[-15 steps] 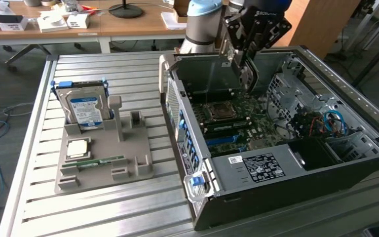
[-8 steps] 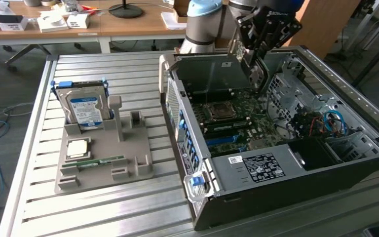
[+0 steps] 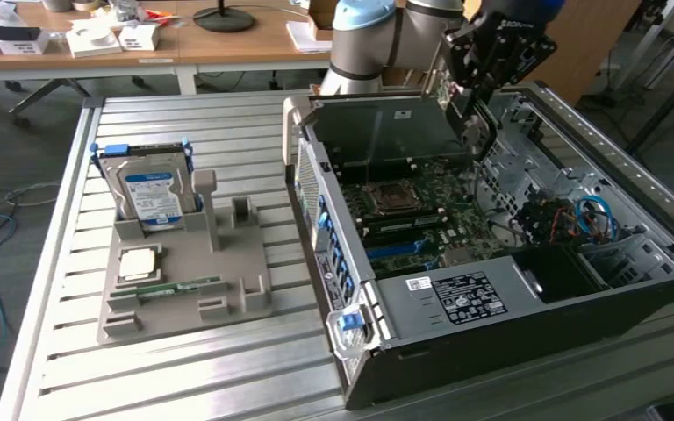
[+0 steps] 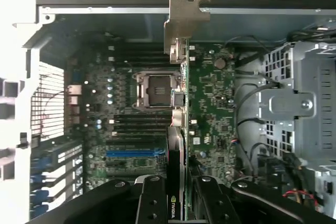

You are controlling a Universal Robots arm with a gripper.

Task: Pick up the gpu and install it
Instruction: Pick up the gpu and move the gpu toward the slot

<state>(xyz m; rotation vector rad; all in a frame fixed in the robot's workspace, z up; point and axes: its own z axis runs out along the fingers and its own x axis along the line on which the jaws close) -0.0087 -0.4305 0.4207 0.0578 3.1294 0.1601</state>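
The end effector (image 4: 181,198) is clamped on the gpu (image 4: 176,150), one black finger (image 4: 152,203) on each flat face. The card stands edge-on between them and runs straight away from the wrist, with its metal bracket (image 4: 187,17) at the far end.

Beyond the card lies the green motherboard (image 4: 210,93). The open CPU socket (image 4: 156,88) sits just beside the card's line, and a blue slot (image 4: 134,152) lies among the black ones nearby. On the card's other side are a grey drive cage (image 4: 294,103) and loose black cables (image 4: 247,124).

At about one o'clock in the exterior view, the card hangs lengthwise under the end effector, fan end lowest, over the back part of the open computer case (image 3: 455,351). Whether it touches the board cannot be told. Blue cables (image 3: 595,215) lie inside the case at three o'clock.

At nine o'clock, well apart from the case on the slatted metal bench (image 3: 197,368), stands a grey holder (image 3: 238,281). It carries an upright hard drive (image 3: 150,193), a square processor chip (image 3: 138,261) and a green memory stick (image 3: 179,287). At eleven o'clock a wooden bench (image 3: 232,48) carries white boxes (image 3: 97,39).
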